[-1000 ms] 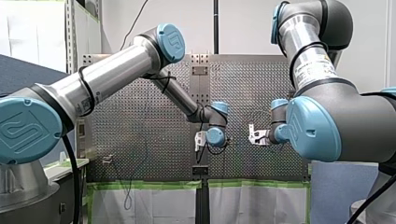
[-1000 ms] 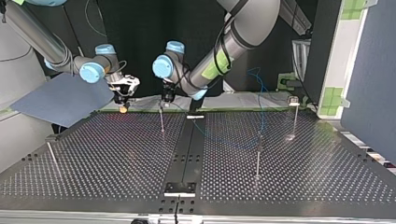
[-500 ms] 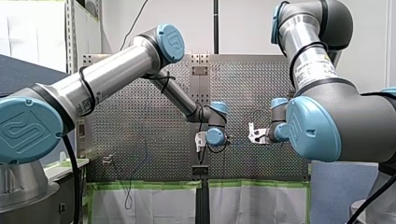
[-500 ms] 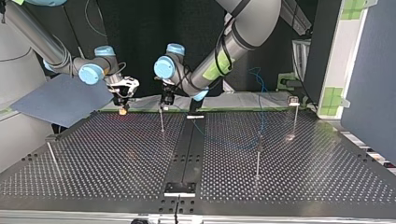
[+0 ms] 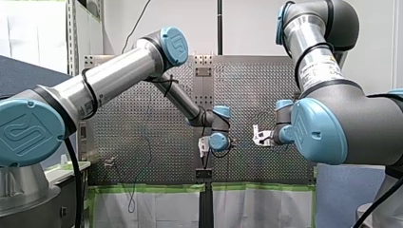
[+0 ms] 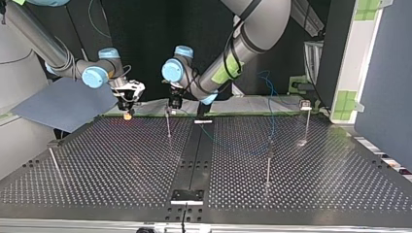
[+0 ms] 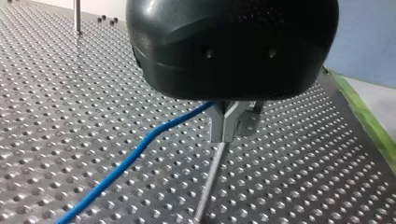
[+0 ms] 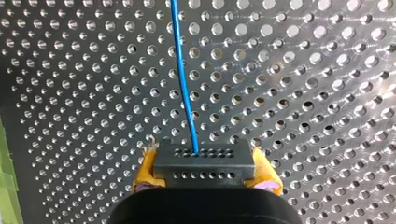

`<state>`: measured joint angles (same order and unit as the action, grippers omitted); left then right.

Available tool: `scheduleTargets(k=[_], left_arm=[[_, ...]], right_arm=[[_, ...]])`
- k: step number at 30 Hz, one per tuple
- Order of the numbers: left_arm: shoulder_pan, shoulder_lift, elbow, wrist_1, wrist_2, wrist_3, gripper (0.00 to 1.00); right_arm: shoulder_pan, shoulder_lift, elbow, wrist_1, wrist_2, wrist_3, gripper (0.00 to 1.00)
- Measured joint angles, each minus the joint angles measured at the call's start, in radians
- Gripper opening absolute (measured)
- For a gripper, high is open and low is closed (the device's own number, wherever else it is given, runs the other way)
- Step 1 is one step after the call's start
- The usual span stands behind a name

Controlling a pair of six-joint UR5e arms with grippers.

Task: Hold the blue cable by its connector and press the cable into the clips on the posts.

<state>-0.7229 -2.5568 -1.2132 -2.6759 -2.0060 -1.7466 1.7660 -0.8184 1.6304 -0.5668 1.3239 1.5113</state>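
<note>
In the right wrist view you see my right gripper point(image 8: 205, 171) with its yellow pads clamped on the dark grey perforated connector block point(image 8: 203, 163). The thin blue cable point(image 8: 183, 88) leaves the block lengthwise, straight ahead over the perforated metal table point(image 8: 303, 93).

In the left wrist view my left gripper point(image 7: 226, 125) has its metal fingers pinched together on the cable atop a slim metal post point(image 7: 211, 177).

In the top view that post stands far, left of centre, and the cable sags away to the right.
</note>
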Motion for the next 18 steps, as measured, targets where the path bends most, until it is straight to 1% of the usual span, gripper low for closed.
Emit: scheduleTargets(k=[7,18], left_arm=[[0.014,-0.011,0.000,0.031,0.020,-0.009,0.00],[0.042,-0.012,0.000,0.050,0.057,-0.018,0.00]], right_arm=[[-0.001,0.001,-0.006,-0.004,0.000,0.000,0.00],[-0.001,0.001,-0.015,-0.008,0.001,0.000,0.00]])
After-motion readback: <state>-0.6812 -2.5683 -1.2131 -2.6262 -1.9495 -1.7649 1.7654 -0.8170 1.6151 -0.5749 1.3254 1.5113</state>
